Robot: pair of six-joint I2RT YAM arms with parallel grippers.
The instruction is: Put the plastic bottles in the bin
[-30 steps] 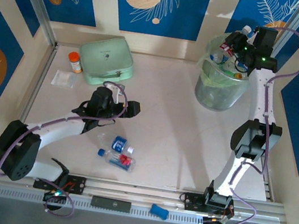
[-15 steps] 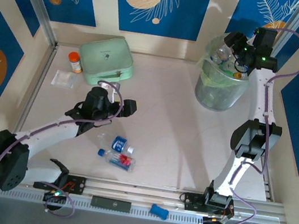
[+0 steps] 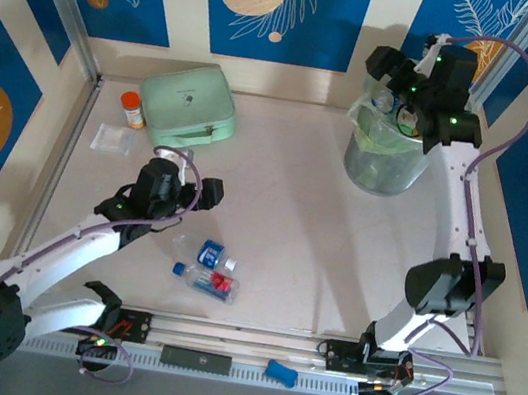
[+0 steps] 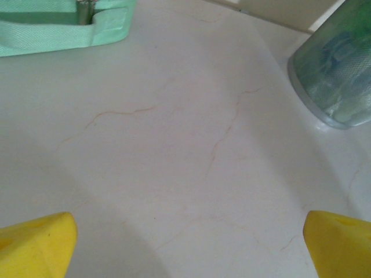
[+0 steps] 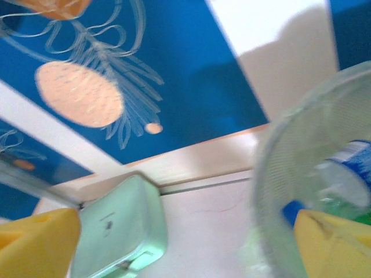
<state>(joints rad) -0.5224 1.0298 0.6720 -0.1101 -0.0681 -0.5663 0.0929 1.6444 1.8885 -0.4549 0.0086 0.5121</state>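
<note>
left fingers [image 4: 35,246] spread wide and empty, hovering over the bench [image 3: 302,214] near two loose bottles [image 3: 217,256], probably lining up a grab. right fingers [image 5: 333,243] gape above the bin [image 3: 381,166], other bottles [image 5: 348,168] inside.

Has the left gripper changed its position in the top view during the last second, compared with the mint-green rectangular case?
Yes. The left gripper has shifted slightly to the left, still on the near side of the mint-green rectangular zip case, which stayed in place.

bin [image 5: 265,191] blurred (edge-cropped), zip case [image 4: 110,17] cut off
</note>
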